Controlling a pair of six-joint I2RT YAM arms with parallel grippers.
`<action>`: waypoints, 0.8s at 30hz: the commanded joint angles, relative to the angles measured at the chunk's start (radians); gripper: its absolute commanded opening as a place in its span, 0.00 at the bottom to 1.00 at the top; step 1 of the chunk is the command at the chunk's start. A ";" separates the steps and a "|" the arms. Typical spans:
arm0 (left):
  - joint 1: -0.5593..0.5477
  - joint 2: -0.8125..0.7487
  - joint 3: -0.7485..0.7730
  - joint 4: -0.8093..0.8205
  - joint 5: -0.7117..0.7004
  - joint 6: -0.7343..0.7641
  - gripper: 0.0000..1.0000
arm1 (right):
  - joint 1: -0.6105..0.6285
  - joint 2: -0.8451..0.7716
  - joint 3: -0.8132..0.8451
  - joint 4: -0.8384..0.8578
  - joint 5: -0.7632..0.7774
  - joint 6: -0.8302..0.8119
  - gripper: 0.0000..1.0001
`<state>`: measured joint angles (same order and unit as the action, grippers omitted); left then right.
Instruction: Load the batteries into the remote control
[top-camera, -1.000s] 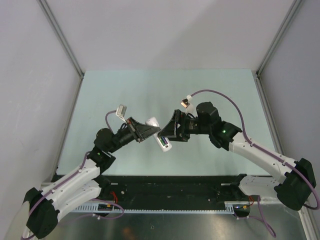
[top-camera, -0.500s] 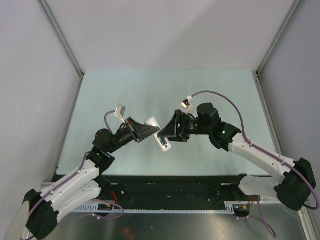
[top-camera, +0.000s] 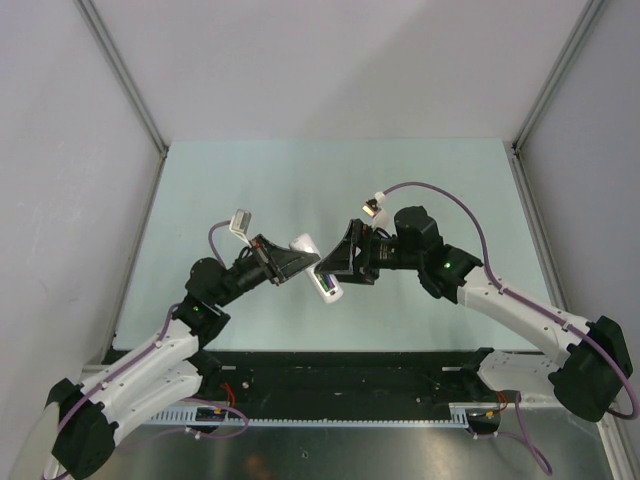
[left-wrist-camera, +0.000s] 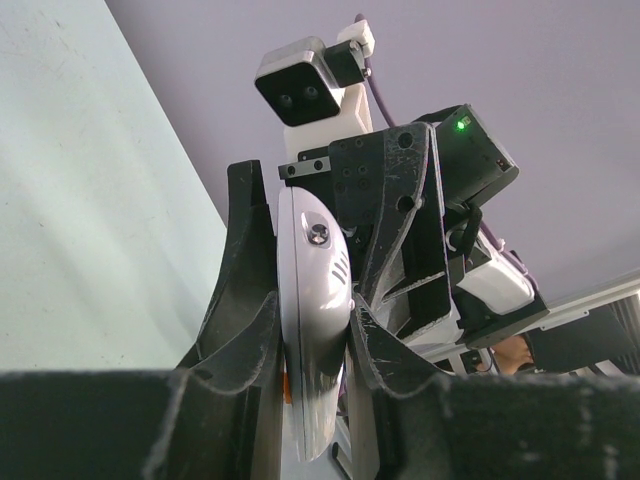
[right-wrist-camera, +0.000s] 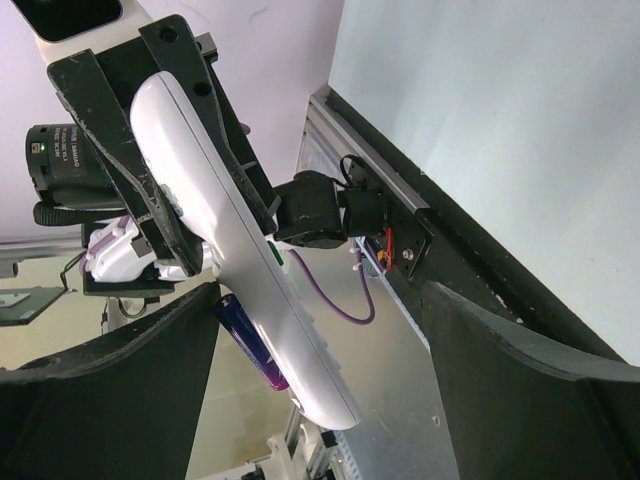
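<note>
L gripper (left-wrist-camera: 311, 305) pinching remote (left-wrist-camera: 313, 240) in mid-air over table (top-camera: 420, 190). R gripper (right-wrist-camera: 320, 300) spread, empty; purple battery (right-wrist-camera: 248, 346) appears unseated: press square, hold remote steady.

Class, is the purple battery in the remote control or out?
Out, it seems: the purple battery sticks out of the back of the remote control.

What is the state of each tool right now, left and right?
Left tool: closed, holding the small white oblong plastic remote control.
Right tool: open, gripping nothing.
</note>
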<state>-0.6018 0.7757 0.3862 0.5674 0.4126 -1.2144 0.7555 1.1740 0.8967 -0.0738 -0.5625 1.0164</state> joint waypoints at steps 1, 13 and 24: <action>0.005 -0.006 0.031 0.080 -0.005 -0.016 0.00 | 0.008 -0.023 -0.005 0.031 0.003 -0.009 0.87; 0.005 -0.009 0.020 0.081 -0.012 -0.011 0.00 | 0.010 -0.039 0.008 0.040 0.007 0.002 0.91; 0.004 -0.012 0.017 0.083 -0.018 -0.002 0.00 | 0.002 -0.036 0.008 0.107 0.013 0.065 0.92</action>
<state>-0.6018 0.7765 0.3862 0.5896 0.4072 -1.2140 0.7609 1.1572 0.8959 -0.0486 -0.5568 1.0515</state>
